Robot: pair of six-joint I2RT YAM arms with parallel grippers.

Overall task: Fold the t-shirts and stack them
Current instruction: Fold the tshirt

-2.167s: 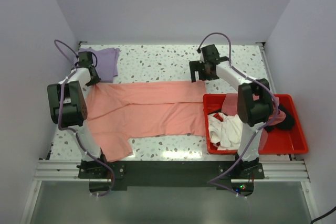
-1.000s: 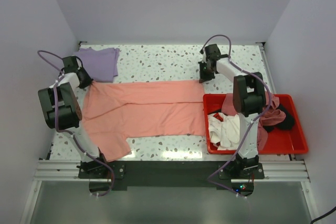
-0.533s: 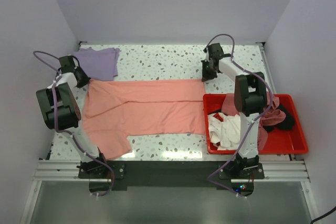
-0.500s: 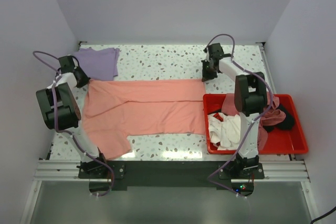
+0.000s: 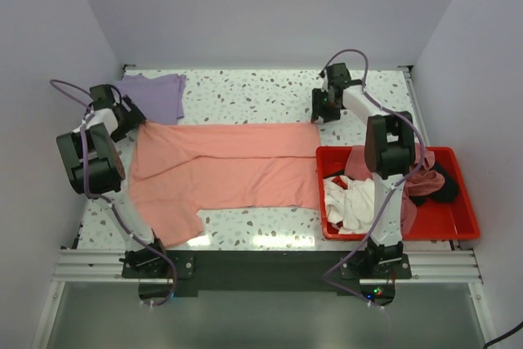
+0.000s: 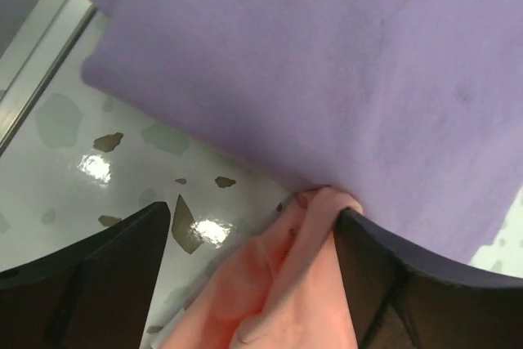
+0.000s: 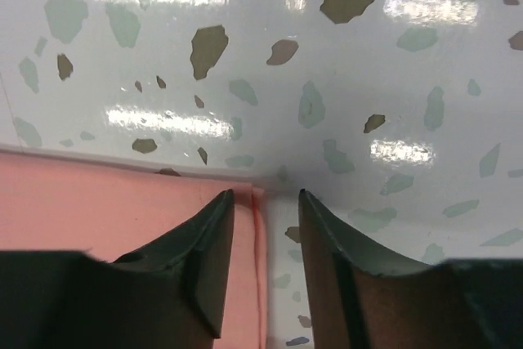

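Since the arms drew outward two seconds back, the salmon-pink t-shirt lies flatter, its far hem now straight between both claws. The left claw stands spread, a bunched shirt corner loose between its fingers and the lavender t-shirt just beyond its tips. The right claw is slightly parted and grips nothing, with the hem corner flat beneath its gap. Nearer the base than that claw, the red bin holds a heap of tees, partly hidden by the arm. Both forearms reach low over the table.
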